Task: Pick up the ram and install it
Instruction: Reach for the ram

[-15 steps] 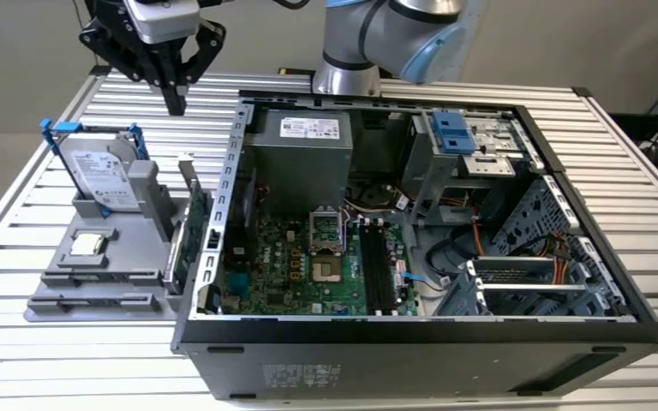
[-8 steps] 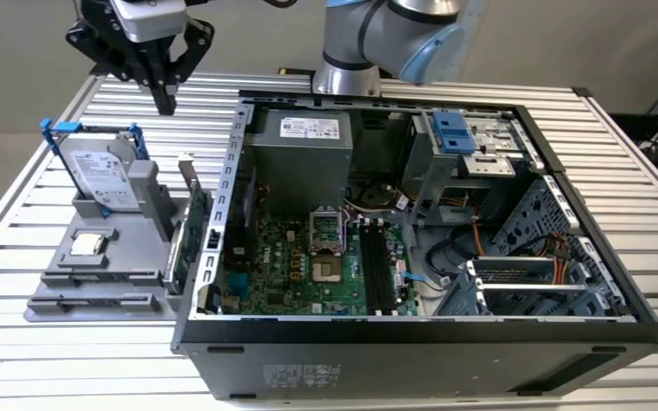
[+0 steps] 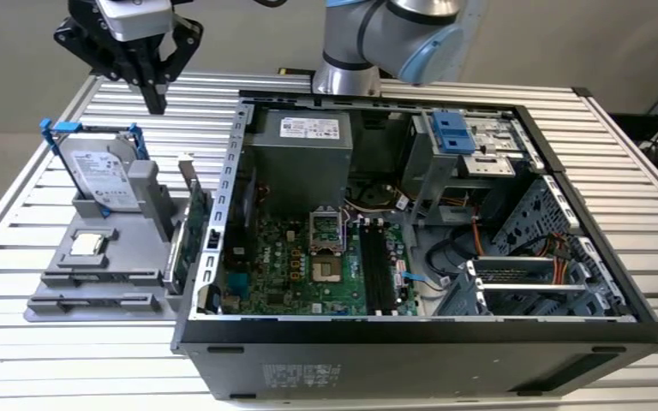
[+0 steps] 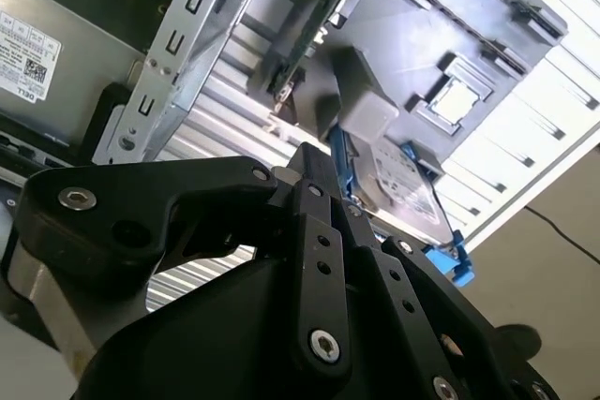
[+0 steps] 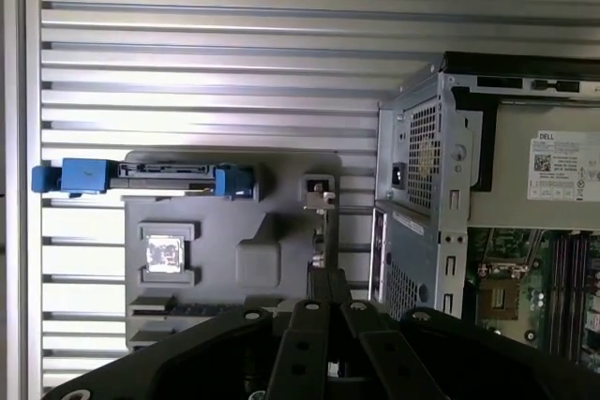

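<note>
A thin dark strip, the ram (image 5: 202, 309) seen edge-on, stands in a slot near the front of the grey holder (image 3: 61, 282), past the square chip (image 3: 86, 244). In the exterior view the same slot (image 3: 100, 276) shows little more than a line. My gripper (image 3: 155, 104) hangs high over the table behind the holder, on the exterior view's left of the open computer case (image 3: 421, 334). Its black fingers (image 5: 326, 280) are shut together with nothing between them, as the second wrist view also shows of the gripper (image 4: 305, 164). Long black memory slots (image 3: 375, 265) lie on the motherboard.
The holder also carries a silver hard drive with blue rails (image 3: 100, 175) and a green expansion card with a metal bracket (image 3: 198, 227) upright beside the case wall. Inside the case are a power supply (image 3: 295, 158), a drive cage (image 3: 466, 141) and cables. The arm's base (image 3: 346, 68) stands behind the case.
</note>
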Controlling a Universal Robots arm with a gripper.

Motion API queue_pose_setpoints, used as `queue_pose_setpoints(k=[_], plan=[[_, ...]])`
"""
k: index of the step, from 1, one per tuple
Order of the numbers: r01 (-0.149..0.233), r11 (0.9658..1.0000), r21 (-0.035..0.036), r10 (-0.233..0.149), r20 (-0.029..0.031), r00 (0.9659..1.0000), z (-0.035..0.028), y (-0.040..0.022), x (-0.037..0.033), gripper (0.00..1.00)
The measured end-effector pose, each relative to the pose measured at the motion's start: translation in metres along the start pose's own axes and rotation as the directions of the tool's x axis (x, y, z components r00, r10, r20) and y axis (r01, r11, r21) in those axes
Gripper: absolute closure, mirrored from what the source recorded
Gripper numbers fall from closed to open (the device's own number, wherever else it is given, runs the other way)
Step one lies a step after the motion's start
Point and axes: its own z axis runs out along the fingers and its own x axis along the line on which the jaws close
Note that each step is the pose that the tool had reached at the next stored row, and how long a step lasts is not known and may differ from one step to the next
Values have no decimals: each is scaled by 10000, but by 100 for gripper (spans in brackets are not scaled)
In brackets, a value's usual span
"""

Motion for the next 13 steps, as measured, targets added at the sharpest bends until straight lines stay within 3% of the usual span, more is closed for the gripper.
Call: queue_pose_setpoints(k=[13], plan=[[7, 10000, 0, -7, -1, 10000, -4, 10, 177, 100]])
